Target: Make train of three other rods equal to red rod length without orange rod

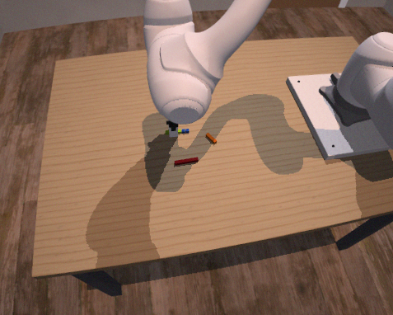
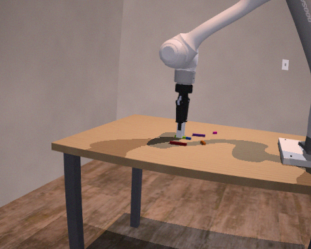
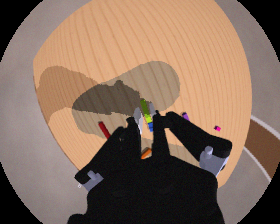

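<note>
Purple rod (image 2: 198,135) only in exterior and wrist views

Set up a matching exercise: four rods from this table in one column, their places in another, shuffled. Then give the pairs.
Rods:
1. red rod
2. orange rod
3. lime rod
4. magenta rod

Places:
A. at the tips of the pincer
B. far side of the table, farthest toward the arm's base
C. nearest the table's front edge
D. lying askew, between the red rod and the base plate

Pairs: 1-C, 2-D, 3-A, 4-B

Glossy white rounded arm (image 1: 184,54) links, black wrist, grey lettering, white base plate (image 1: 312,119).
</note>
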{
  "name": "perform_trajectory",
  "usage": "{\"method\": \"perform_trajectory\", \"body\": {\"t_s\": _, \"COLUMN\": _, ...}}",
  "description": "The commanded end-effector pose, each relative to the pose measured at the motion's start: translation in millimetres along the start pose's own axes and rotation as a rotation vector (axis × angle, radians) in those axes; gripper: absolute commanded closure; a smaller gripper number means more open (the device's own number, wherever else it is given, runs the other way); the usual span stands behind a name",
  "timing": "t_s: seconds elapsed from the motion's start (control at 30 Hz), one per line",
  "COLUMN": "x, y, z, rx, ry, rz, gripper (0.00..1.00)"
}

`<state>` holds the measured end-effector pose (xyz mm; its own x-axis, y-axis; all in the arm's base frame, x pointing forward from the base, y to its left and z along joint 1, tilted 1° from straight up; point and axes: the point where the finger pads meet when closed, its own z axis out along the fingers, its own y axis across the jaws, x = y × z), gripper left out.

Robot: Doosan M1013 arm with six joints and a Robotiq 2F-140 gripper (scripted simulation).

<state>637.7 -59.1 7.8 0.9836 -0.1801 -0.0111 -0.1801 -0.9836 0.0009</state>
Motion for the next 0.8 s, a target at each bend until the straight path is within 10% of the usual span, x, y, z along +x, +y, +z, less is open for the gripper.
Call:
{"method": "perform_trajectory", "body": {"t_s": 0.0, "x": 0, "y": 0, "z": -1.4, "rx": 0.0, "ry": 0.0, "rz": 0.0, "gripper": 0.85}}
{"method": "perform_trajectory", "body": {"t_s": 0.77, "x": 0, "y": 0, "z": -85.8, "rx": 0.0, "ry": 0.0, "rz": 0.0, "gripper": 0.85}}
